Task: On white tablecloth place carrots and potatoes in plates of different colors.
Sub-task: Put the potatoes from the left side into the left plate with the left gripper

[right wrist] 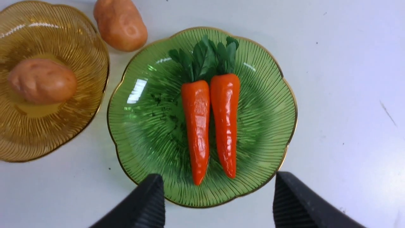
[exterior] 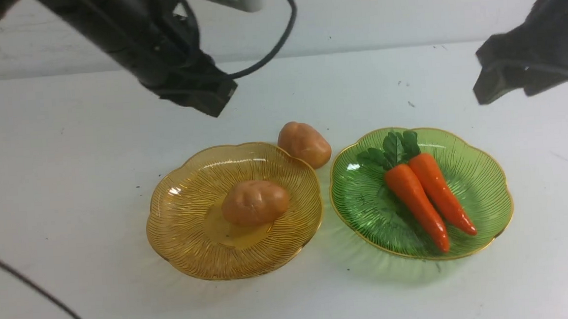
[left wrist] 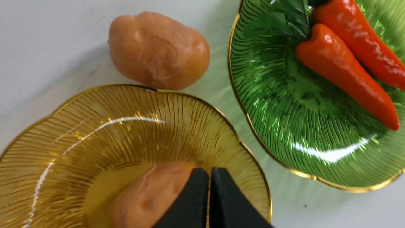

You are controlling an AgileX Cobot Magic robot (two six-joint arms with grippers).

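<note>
Fingers of the left arm are shut and the right arm's are wide; reaching shut could bump the far potato and make it roll.

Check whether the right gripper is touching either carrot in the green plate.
Apart: the right wrist view shows the right gripper open, its fingertips clear of both carrots.

amber ribbed plate and green ribbed plate, both gold-rimmed, orange carrots, tan-orange potatoes, white tablecloth
</note>
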